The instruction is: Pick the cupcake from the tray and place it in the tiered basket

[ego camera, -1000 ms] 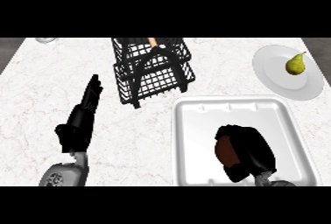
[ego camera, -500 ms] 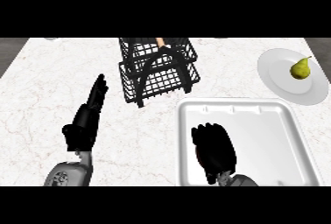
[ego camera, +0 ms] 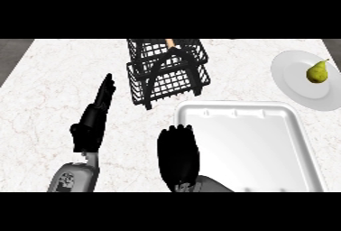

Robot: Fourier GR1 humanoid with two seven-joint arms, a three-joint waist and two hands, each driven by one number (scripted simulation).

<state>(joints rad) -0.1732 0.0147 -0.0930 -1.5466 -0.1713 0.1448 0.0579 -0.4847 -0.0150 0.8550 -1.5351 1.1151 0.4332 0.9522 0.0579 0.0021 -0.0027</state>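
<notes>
The white tray [ego camera: 293, 149] lies on the marble counter [ego camera: 47, 90] at the lower right of the head view, and its inside shows only bare white surface; no cupcake is visible in it. The right hand [ego camera: 177, 155] is over the left edge of the tray, with the back of the hand toward the camera and the fingers [ego camera: 181, 133] curled down around the cupcake, only their knuckles showing at the far end. The cupcake is under this hand, which covers that part of the tray and the counter beside it. The left hand [ego camera: 93, 119] is at the left side of the view, over the bare counter and well apart from the tray. It is seen from the edge, with its fingers stretched out straight and pressed together, pointing up and a little to the right, and it holds nothing. The black tiered basket [ego camera: 166, 72] stands behind the tray, near the top middle of the view, and the near corner of its lower tier is just beside the far left corner of the tray. The small tan thing [ego camera: 170, 43] at the top of its frame is its wooden handle. At the upper right a white plate [ego camera: 296, 88] lies on the counter, and a green pear [ego camera: 317, 72] stands on it.
</notes>
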